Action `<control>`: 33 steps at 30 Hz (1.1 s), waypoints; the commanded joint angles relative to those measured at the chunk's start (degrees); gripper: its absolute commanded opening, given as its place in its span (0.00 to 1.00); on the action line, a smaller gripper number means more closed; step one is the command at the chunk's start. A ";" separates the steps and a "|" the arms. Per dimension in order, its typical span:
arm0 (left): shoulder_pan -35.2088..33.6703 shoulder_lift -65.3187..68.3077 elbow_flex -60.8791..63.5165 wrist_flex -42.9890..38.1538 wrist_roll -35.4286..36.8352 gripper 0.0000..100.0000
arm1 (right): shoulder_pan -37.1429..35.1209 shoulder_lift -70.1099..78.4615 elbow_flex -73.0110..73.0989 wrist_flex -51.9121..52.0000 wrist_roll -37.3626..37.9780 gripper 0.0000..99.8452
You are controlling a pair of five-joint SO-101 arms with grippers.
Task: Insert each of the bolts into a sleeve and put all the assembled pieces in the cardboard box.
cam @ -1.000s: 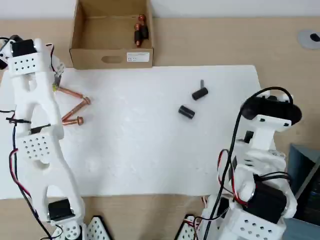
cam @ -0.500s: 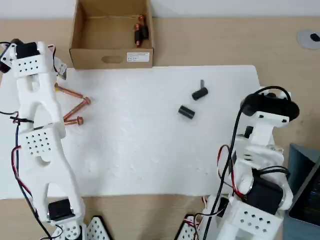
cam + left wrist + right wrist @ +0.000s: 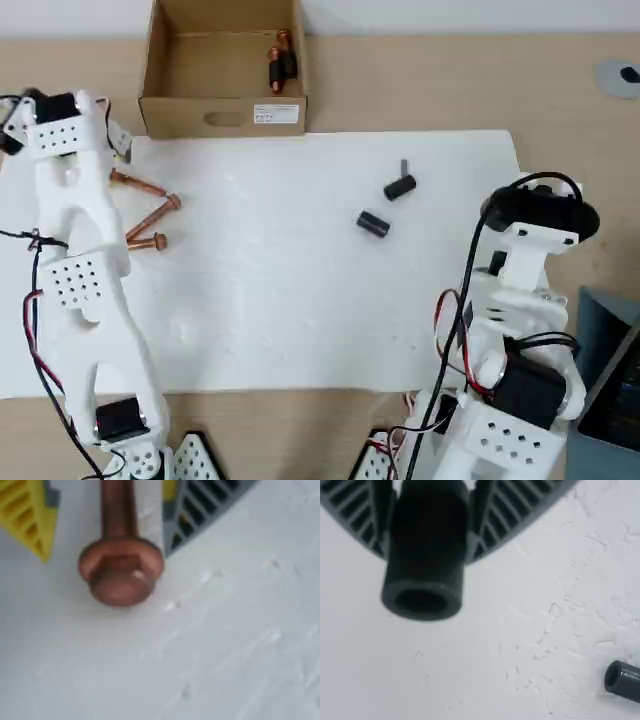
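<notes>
One sleeve (image 3: 422, 575) is being gripped by the right gripper (image 3: 427, 550); the left gripper (image 3: 107, 552), jaws apart, is being shifted astride a bolt (image 3: 120, 575); grasping seems next.

the left arm (image 3: 75, 250) stretches forward, left gripper (image 3: 106, 552) parted around a bolt (image 3: 120, 572), while the folded right arm (image 3: 520, 300) has its right gripper (image 3: 427, 552) clamped on a sleeve (image 3: 422, 580).

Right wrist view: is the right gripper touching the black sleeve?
Touching. The right wrist view shows the sleeve clamped in the right gripper, both fingers pressed against its sides.
</notes>
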 commanded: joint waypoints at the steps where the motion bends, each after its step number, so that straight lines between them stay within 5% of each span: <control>1: -0.35 0.66 -1.05 -1.14 0.26 0.16 | 0.22 -0.66 -0.31 -1.05 0.18 0.01; 8: -0.53 3.47 -1.05 -2.20 1.05 0.15 | 0.31 -0.75 -0.40 -0.97 0.18 0.01; 13: -0.97 4.53 -1.05 -5.10 0.79 0.00 | 0.48 -0.75 -2.24 0.00 0.18 0.01; 20: -0.62 4.09 -2.29 -3.60 0.79 0.00 | 0.31 -0.75 -2.77 0.00 0.18 0.01; 33: 5.27 -0.48 -34.02 11.16 -6.24 0.00 | 0.31 -0.75 -7.52 0.26 -0.26 0.01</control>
